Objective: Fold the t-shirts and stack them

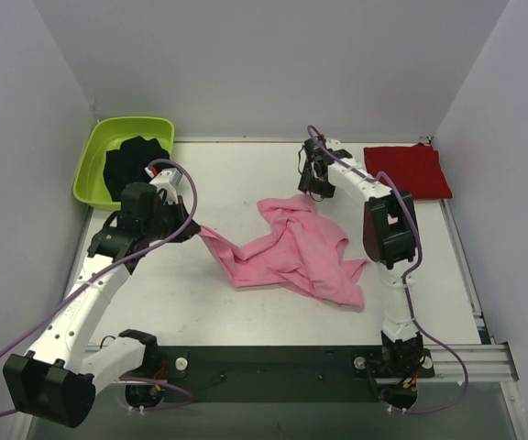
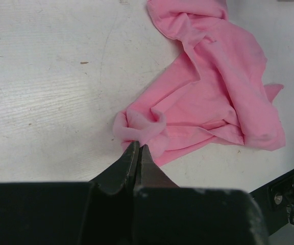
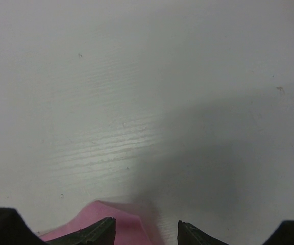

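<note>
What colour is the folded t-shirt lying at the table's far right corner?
The folded t-shirt is deep red, plain, seen best in the top external view.

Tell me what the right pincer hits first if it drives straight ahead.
Likely the pink shirt corner just ahead of the right pincer, then the table; depth is unclear.

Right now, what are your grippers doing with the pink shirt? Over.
Left gripper shut on pink t-shirt edge. Right gripper open, empty, at its far edge. Red t-shirt far right. Nothing blocking.
</note>
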Motion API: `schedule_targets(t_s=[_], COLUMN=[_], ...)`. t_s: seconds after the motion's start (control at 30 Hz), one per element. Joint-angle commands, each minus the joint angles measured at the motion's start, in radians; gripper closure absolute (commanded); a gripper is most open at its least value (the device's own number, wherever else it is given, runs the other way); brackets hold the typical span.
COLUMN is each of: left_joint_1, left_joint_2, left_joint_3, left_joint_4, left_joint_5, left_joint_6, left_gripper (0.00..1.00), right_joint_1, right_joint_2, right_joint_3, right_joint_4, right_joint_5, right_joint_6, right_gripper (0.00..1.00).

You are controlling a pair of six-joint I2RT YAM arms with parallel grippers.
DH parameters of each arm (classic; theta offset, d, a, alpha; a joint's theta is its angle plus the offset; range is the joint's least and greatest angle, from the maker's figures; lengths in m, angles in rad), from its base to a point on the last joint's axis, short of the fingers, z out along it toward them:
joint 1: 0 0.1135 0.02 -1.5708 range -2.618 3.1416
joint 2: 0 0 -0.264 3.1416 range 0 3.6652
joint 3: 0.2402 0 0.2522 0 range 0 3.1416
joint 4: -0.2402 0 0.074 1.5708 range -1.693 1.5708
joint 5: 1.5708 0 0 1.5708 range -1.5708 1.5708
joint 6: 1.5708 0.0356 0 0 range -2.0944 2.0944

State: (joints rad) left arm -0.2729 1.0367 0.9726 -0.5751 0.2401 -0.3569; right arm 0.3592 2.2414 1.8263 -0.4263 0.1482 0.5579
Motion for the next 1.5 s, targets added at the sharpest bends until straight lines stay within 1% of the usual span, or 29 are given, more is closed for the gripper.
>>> schedule_targets(t_s=[0.0, 0.2, 0.23, 0.3, 0.33, 0.4, 0.43, 0.5, 0.57, 0.6, 0.77, 0.93, 1.1, 1.3, 1.43, 1.47], left_joint_1=[0.008, 0.009, 0.009, 0.009, 0.009, 0.011, 0.009, 0.012, 0.015, 0.017, 0.02, 0.021, 0.023, 0.026, 0.027, 0.028], left_joint_2=[0.0, 0.0, -0.003, -0.003, -0.003, -0.003, -0.001, 0.0, 0.002, 0.002, 0.003, -0.001, -0.006, -0.023, -0.029, -0.029], left_joint_3=[-0.003, -0.002, -0.002, -0.002, -0.002, -0.005, -0.005, -0.006, -0.008, -0.008, -0.012, -0.003, 0.018, 0.038, 0.072, 0.105], left_joint_4=[0.055, 0.057, 0.055, 0.052, 0.05, 0.05, 0.052, 0.05, 0.055, 0.055, 0.057, 0.054, 0.043, 0.038, 0.026, 0.015], left_joint_5=[0.002, 0.004, 0.002, -0.001, -0.002, -0.002, -0.001, -0.001, 0.002, 0.005, 0.008, 0.011, 0.005, 0.004, 0.005, 0.005], left_joint_6=[0.004, 0.004, 0.006, 0.006, 0.007, 0.007, 0.007, 0.007, 0.006, 0.006, 0.006, 0.007, 0.007, -0.007, -0.014, -0.014], left_gripper=[1.0, 1.0, 1.0, 1.0, 1.0, 1.0, 1.0, 1.0, 1.0, 1.0, 1.0, 1.0, 1.0, 1.0, 1.0, 1.0], right_joint_1=[0.009, 0.017, 0.017, 0.015, 0.017, 0.017, 0.017, 0.018, 0.021, 0.023, 0.034, 0.047, 0.055, 0.061, 0.075, 0.076], right_joint_2=[0.029, 0.05, 0.055, 0.06, 0.061, 0.063, 0.064, 0.063, 0.061, 0.058, 0.035, -0.057, -0.219, -0.42, -0.523, -0.564], right_joint_3=[-0.004, -0.001, 0.001, 0.004, 0.004, 0.004, 0.002, 0.002, -0.002, -0.005, -0.028, -0.051, -0.076, -0.125, -0.139, -0.137], right_joint_4=[-0.005, 0.007, 0.009, 0.012, 0.014, 0.014, 0.014, 0.015, 0.017, 0.017, 0.026, 0.044, 0.044, 0.049, 0.047, 0.041], right_joint_5=[-0.019, -0.033, -0.035, -0.036, -0.038, -0.044, -0.045, -0.05, -0.052, -0.053, -0.03, 0.008, 0.074, 0.109, 0.154, 0.159], right_joint_6=[0.025, 0.037, 0.039, 0.045, 0.046, 0.051, 0.051, 0.051, 0.054, 0.056, 0.062, 0.044, 0.004, -0.035, -0.061, -0.067], right_gripper=[0.5, 0.5, 0.51, 0.55, 0.61, 0.69, 0.77, 0.84, 0.93, 1.0, 1.0, 1.0, 1.0, 1.0, 1.0, 1.0])
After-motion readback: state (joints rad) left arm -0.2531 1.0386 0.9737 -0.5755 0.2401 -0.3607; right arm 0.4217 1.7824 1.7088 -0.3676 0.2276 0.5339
